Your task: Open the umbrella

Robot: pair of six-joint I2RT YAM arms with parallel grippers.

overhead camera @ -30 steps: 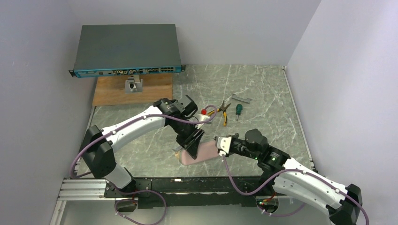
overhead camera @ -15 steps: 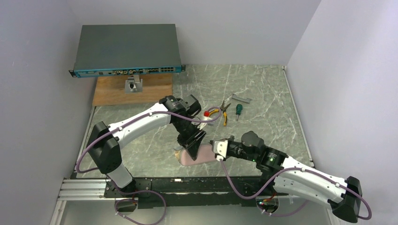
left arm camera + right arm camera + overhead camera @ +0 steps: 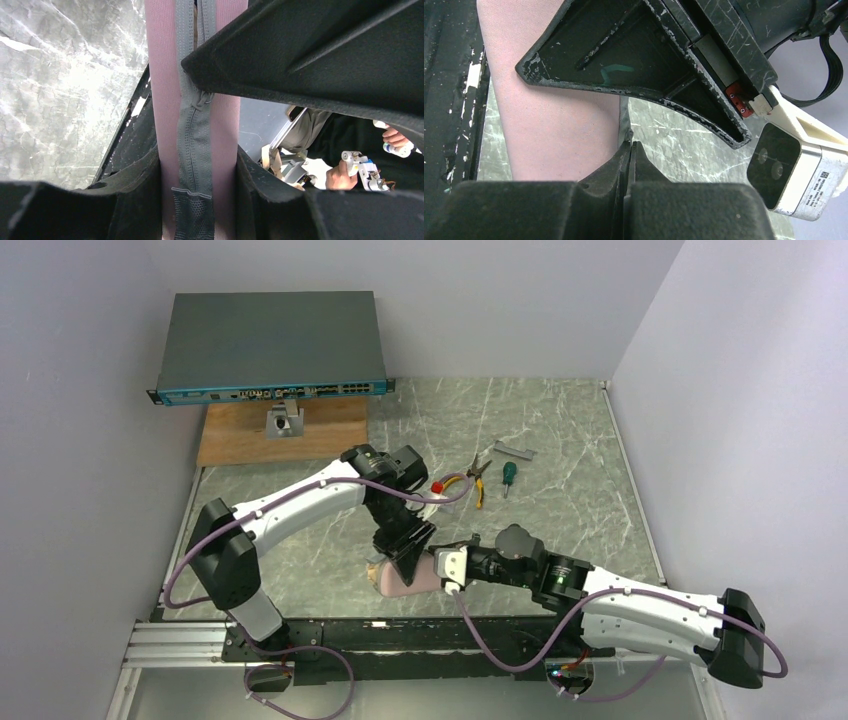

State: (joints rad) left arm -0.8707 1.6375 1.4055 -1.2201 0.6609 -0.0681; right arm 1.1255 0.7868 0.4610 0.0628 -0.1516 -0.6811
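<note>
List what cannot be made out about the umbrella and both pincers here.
The umbrella: every view, inside the pink sleeve.
Sleeve's middle: top view, under the left pincer.
What the shut right pincer nips: right wrist view, too small.
The zipper, upper run: left wrist view, cut off by the top edge.

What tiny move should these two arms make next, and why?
Probably the right gripper should draw the zipper pull along the pink case: it is pinched shut on that pull, the left gripper clamps the case, and much of the zipper looks closed.
</note>
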